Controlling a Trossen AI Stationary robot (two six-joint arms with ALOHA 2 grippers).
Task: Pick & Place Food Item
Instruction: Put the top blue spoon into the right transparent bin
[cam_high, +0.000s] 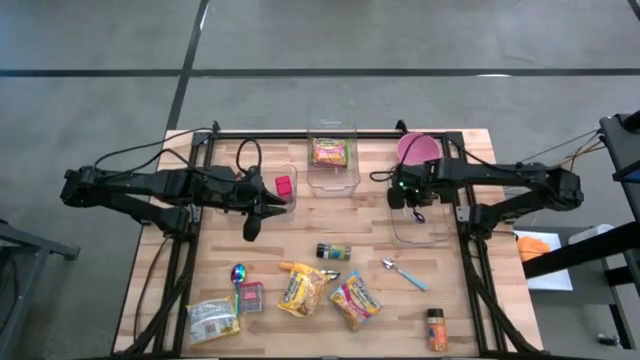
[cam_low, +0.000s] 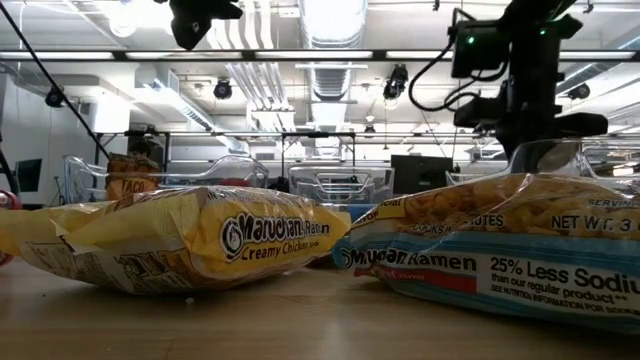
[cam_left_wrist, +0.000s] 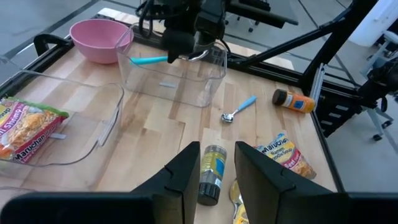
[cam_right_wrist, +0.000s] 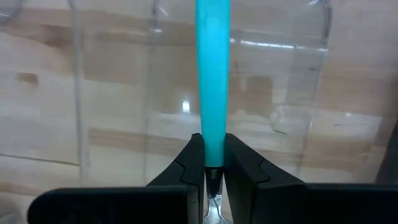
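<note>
From above, my right claw (cam_high: 418, 212) hangs over the clear bin (cam_high: 424, 232) at the table's (cam_high: 470, 310) right side, clenched on a spoon. My left claw (cam_high: 252, 228) waits mid-table, fingers a little apart, holding nothing. The ramen packs (cam_high: 305, 288) lie near the front edge; another ramen packet (cam_high: 330, 152) already sits in the back tub (cam_high: 333, 178).

At table level, two crinkly plastic ramen packets (cam_low: 200, 240) fill the foreground, puffy and soft. I judge them light and slippery, with brittle noodles inside, best pinched across a flat sealed edge.

Through the left wrist, a small spice jar (cam_left_wrist: 212, 173) lies on its side just ahead of the fingers (cam_left_wrist: 180, 180); beyond, the right claw carries the teal-handled spoon (cam_left_wrist: 149, 60) over the clear bin. A pink bowl (cam_left_wrist: 99, 38) stands behind.

Through the right wrist, the spoon's smooth teal handle (cam_right_wrist: 212, 74) is gripped near its neck, a stiff, thin, glossy thing above the transparent bin wall (cam_right_wrist: 273, 93).
</note>
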